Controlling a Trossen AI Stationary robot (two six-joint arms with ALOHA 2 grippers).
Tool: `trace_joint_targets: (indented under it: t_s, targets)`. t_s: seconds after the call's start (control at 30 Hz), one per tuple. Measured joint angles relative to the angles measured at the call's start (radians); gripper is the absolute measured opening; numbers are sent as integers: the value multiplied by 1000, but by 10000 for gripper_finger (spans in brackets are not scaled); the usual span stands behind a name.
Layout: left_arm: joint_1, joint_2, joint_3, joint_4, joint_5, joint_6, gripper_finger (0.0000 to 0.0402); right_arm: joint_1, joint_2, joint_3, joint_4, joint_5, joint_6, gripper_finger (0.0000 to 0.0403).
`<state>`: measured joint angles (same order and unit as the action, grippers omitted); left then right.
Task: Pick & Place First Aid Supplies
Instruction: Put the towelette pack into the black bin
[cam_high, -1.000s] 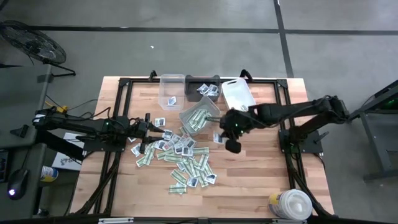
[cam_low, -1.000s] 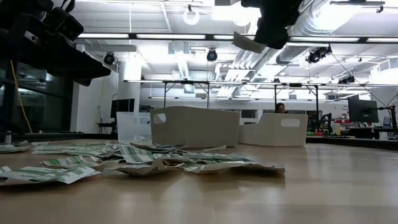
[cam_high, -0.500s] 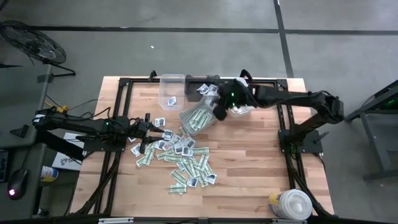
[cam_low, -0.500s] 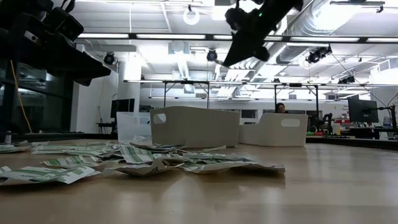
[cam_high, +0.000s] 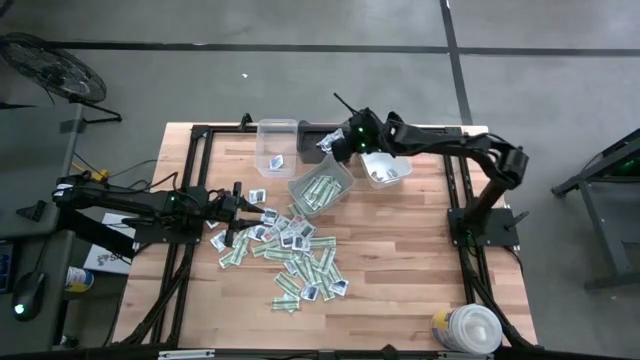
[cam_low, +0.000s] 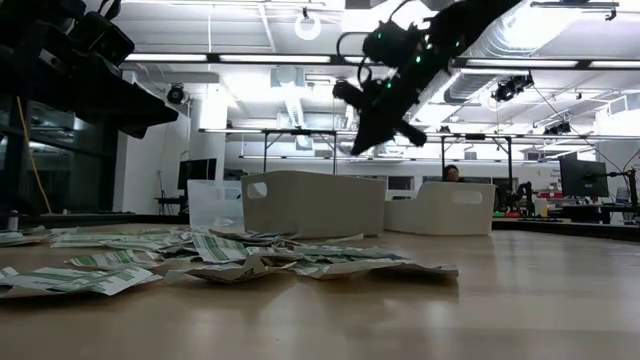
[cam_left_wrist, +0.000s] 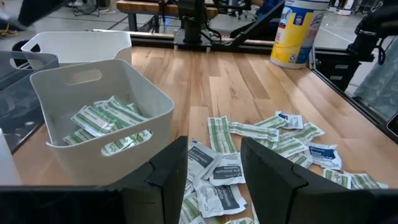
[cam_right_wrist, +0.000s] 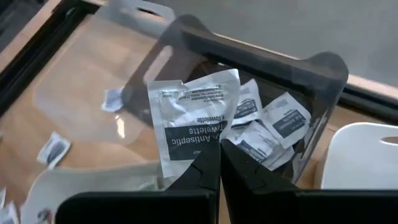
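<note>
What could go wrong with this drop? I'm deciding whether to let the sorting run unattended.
The right gripper pinches the white antiseptic towelette packet by one edge only, so it may slip out early. It hangs near the dark bin rim, beside the clear bin and grey bin; a release here might land in the wrong one.

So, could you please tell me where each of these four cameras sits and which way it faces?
High view: overhead, straight down on the table; both arms.
Low view: tabletop height, level across the packets; right gripper above.
Left wrist view: past the open left gripper toward the strip-filled bin.
Right wrist view: right gripper pinching an antiseptic towelette packet above the dark bin.
Shared: strip-filled bin, high and left wrist views.
</note>
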<state>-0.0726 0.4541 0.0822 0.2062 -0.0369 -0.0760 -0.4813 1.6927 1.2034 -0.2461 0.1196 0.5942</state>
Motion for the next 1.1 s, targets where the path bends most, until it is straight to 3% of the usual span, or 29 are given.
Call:
trace_joint_targets:
  t_s: [0.3,0.5,0.73,1.1]
  targets:
    - [0,0,0,0,0,0,149,-45,106,43,33,-60,106,0]
    - [0,0,0,0,0,0,149,-58,161,141,-21,-66,97,0]
    - [0,0,0,0,0,0,149,-62,172,158,-20,-65,78,2]
    - [0,0,0,0,1,0,149,-75,172,157,-20,-66,78,68]
